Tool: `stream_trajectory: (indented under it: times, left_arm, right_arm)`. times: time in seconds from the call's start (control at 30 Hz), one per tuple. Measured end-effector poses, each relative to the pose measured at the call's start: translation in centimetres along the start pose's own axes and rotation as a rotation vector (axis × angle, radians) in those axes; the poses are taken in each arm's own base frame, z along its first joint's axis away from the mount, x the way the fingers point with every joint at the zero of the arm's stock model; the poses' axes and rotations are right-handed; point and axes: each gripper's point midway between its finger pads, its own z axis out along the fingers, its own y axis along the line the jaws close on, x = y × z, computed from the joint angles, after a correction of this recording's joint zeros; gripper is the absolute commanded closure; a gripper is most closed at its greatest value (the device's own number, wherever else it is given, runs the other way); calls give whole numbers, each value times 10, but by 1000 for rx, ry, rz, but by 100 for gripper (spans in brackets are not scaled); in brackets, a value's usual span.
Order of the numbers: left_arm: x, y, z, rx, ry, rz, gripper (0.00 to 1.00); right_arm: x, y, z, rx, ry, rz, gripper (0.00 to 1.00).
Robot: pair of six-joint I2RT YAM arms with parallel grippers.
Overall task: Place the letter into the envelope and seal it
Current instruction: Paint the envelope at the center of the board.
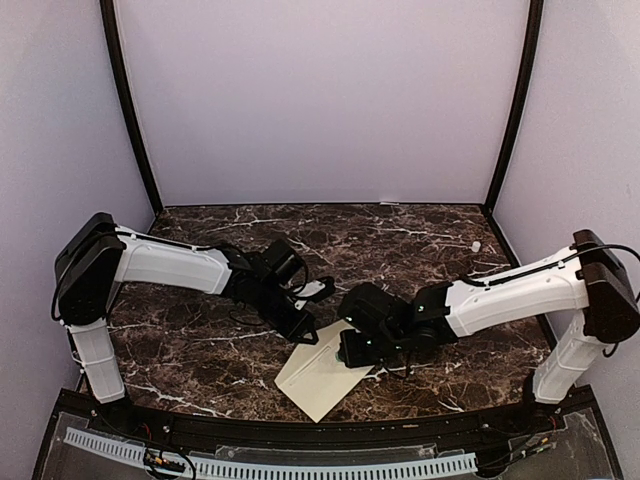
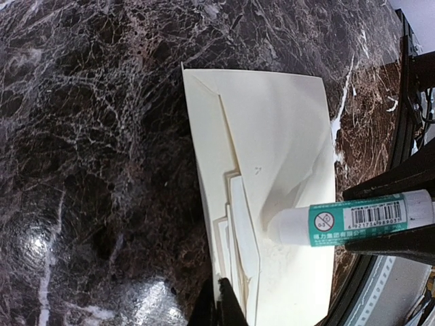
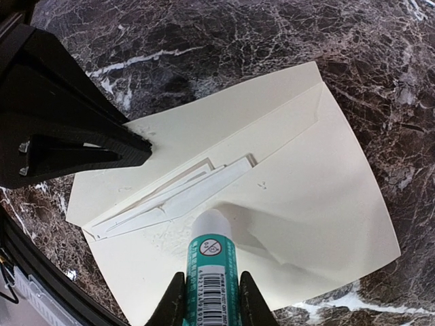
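The cream envelope [image 1: 320, 385] lies flat near the table's front edge, its flap open. The white letter [image 3: 183, 197] sits in the pocket with folded edges sticking out of the mouth, and shows in the left wrist view too as the letter [image 2: 241, 217]. My right gripper [image 3: 212, 282] is shut on a green-labelled glue stick [image 3: 212, 265], whose white tip rests on the envelope [image 3: 319, 176] just below the letter. My left gripper [image 2: 221, 302] is shut, its tips pinching the edge of the envelope's flap [image 2: 285, 136]. From the right wrist view the left gripper [image 3: 139, 146] pinches the flap.
Dark marble table [image 1: 200, 350] with purple walls around. A small white object [image 1: 477, 243] lies at the back right. A black frame rail [image 1: 300, 430] runs along the near edge just past the envelope. The two arms meet over the envelope.
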Motion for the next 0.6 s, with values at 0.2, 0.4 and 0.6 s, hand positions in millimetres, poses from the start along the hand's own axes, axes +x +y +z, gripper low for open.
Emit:
stream_trajectory:
  times: [0.2,0.4,0.6]
  left_arm:
    - [0,0,0,0,0,1,100]
    - [1,-1,0,0,4,2,100]
    - [3,0,2,-1,12,-1,100]
  right_arm:
    - [2,-3,7,21,8,-2,97]
    - [3,-4,12,34,19,-10,98]
    - [4,-2,12,33,35,-17,99]
